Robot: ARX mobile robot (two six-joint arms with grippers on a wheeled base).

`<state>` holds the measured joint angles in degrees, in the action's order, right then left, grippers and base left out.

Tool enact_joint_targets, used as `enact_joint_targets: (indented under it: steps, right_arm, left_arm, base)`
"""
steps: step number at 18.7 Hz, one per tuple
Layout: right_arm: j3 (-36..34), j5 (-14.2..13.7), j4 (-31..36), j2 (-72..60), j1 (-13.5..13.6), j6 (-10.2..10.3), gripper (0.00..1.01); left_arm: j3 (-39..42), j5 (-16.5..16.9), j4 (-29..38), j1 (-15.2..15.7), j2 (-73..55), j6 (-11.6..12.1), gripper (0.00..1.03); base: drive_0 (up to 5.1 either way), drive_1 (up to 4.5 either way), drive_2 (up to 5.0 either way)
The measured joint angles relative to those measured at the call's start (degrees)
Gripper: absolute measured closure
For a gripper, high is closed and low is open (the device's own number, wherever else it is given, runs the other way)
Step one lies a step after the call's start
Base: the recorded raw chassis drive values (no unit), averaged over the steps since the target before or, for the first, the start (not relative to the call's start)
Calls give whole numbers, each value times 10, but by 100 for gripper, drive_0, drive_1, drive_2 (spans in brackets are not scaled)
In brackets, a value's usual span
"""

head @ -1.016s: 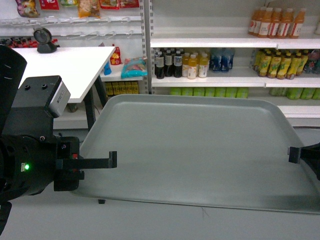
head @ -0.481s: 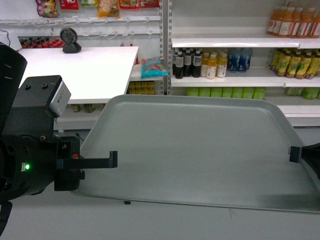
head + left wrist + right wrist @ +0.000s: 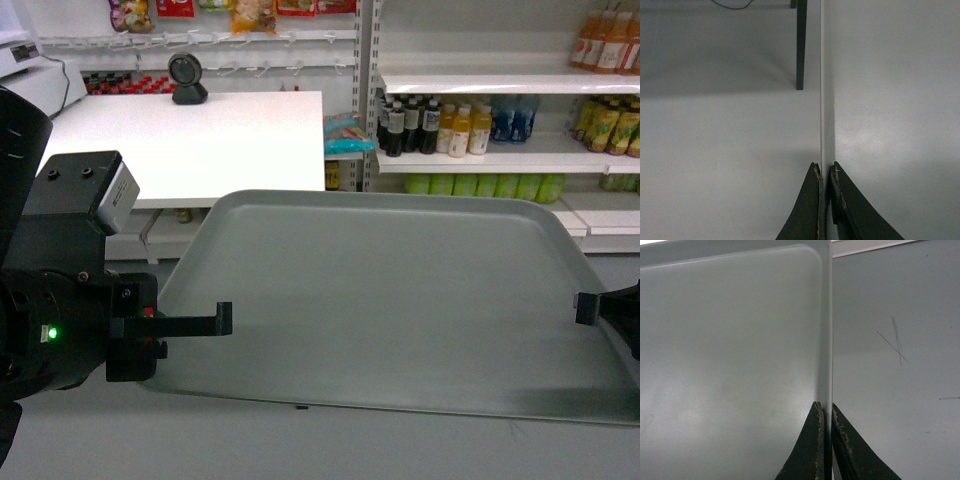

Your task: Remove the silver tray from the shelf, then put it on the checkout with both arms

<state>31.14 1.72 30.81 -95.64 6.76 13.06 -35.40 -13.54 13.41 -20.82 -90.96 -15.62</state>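
Note:
The silver tray point(image 3: 390, 290) hangs level in the air in front of me, held by both arms. My left gripper point(image 3: 222, 318) is shut on its left rim, and my right gripper point(image 3: 585, 308) is shut on its right rim. In the left wrist view the fingers of the left gripper point(image 3: 826, 172) pinch the thin rim, with the silver tray point(image 3: 890, 100) to the right of it. In the right wrist view the right gripper point(image 3: 827, 410) clamps the rim of the silver tray point(image 3: 730, 350). The white checkout point(image 3: 200, 140) stands beyond the tray at the upper left.
A white shelf point(image 3: 480, 160) with drink bottles point(image 3: 430, 125) runs along the back right. A black scanner point(image 3: 187, 80) sits on the checkout's far edge. A dark checkout leg point(image 3: 801, 45) stands on the grey floor point(image 3: 890, 365) below the tray.
The background has slid to the right in the head view, and more of the checkout now shows at the upper left. The tray stays level, gripped by both grippers.

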Motion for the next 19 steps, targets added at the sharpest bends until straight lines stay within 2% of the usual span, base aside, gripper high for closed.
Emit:
enact_joint_targets:
  steps: [19]
  right_arm:
    - [0,0,-1,0,0,0,98]
  left_arm:
    - [0,0,1,0,0,0,100]
  base:
    - [-504,241,241]
